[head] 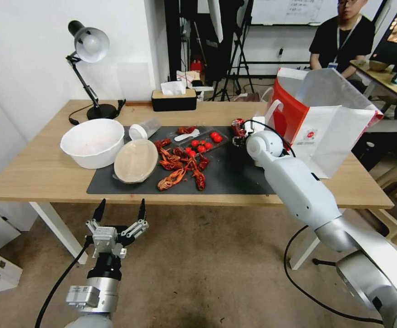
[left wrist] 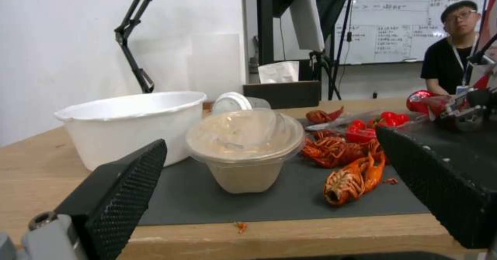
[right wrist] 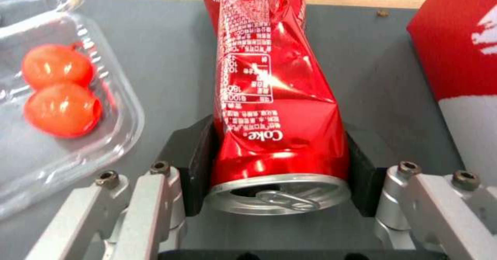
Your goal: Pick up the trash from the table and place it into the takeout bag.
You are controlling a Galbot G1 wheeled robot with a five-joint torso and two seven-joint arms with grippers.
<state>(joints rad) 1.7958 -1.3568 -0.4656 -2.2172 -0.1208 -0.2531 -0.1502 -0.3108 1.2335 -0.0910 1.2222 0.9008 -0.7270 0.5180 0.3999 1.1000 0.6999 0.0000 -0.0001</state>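
— Where was your right gripper?

— Right of centre in the head view, on the dark mat, just beside the takeout bag at the table's right end. My pads were pressed against both sides of the crushed red soda can.

— And the left?

— My left gripper hung low in the frame, in front of the table edge, fingers spread with nothing between them. The round beige lidded container sat ahead of it, next to the white bowl.

Right pincer reaches forward, clamped shut; left pincer hangs low, spread.
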